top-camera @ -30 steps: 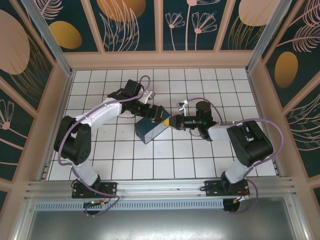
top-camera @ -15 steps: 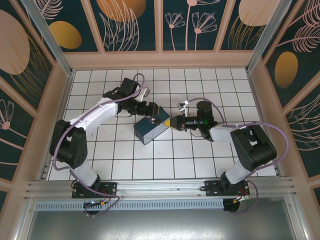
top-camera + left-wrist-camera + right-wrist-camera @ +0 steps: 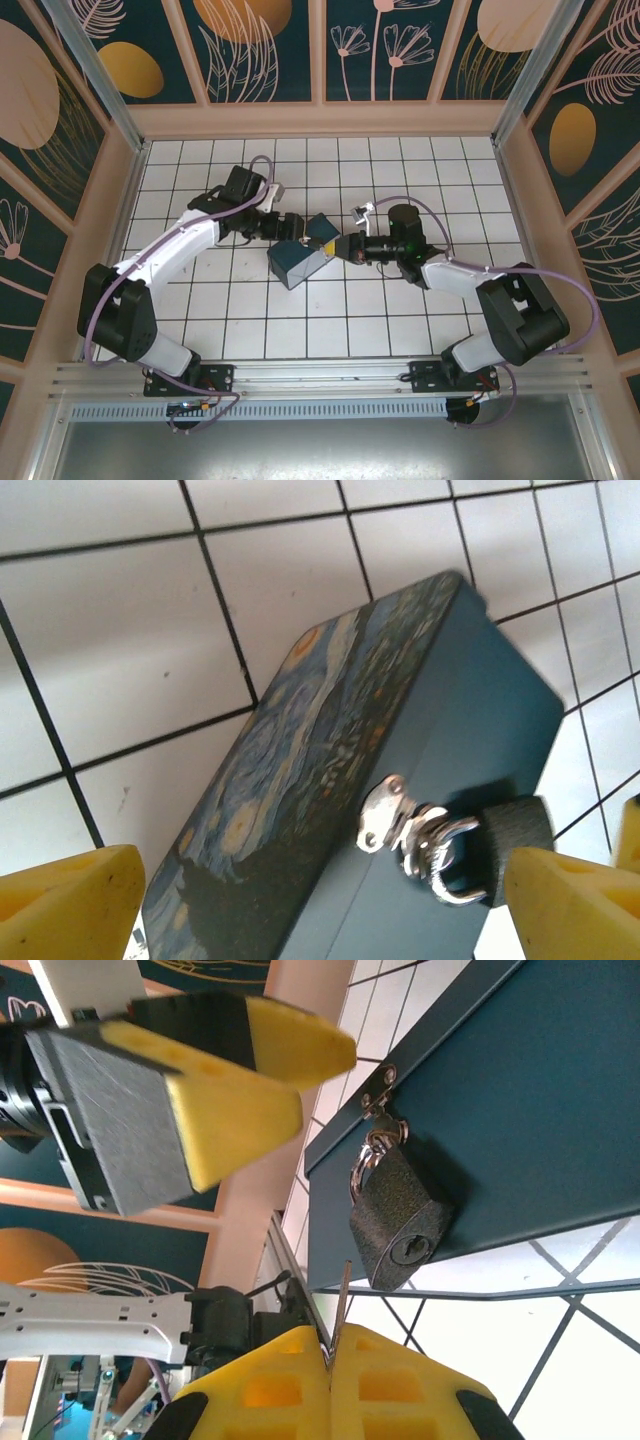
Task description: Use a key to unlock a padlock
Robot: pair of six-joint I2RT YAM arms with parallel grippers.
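Observation:
The dark padlock (image 3: 400, 1222) hangs by its silvery shackle (image 3: 448, 860) from the hasp (image 3: 385, 815) of a blue painting-print box (image 3: 298, 258). Its keyhole faces my right gripper. My right gripper (image 3: 330, 1390) is shut on the key (image 3: 341, 1305), a thin blade sticking out from between the yellow fingertips. The key's tip is just short of the padlock, beside the keyhole and not touching it. My left gripper (image 3: 320, 915) is open over the box, its yellow fingers (image 3: 70, 905) wide apart, with the padlock close to the right one. From above, the left gripper (image 3: 300, 230) and right gripper (image 3: 347, 245) face each other across the box.
The box lies tilted on a white tiled floor (image 3: 400, 320) inside a walled enclosure with a wooden rim (image 3: 320, 120). The left gripper's fingers (image 3: 200, 1090) hang close above the padlock in the right wrist view. Open tiles lie in front of and behind the arms.
My left gripper has drawn back to the left off the box's far end and opened wider. The right gripper stays shut on the key by the padlock; its elbow swung right.

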